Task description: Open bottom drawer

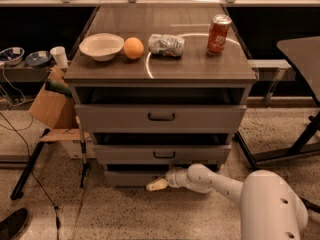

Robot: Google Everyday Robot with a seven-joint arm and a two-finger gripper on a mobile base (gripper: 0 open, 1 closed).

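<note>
Where the tool (156, 185) sits: low, at the front of the bottom drawer (127, 178)
Tool state: not discernible, apart or together
Surface (200, 59): bowl (101, 46), orange (133, 48), red can (219, 34)

Warm light falls on a speckled floor (125, 214), a cardboard box (50, 106) left, seemingly a dark table (300, 54) right.

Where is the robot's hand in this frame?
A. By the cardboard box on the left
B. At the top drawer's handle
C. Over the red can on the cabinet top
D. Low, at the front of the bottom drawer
D: the hand is down near the floor against the front of the bottom drawer, below the middle drawer.
</note>
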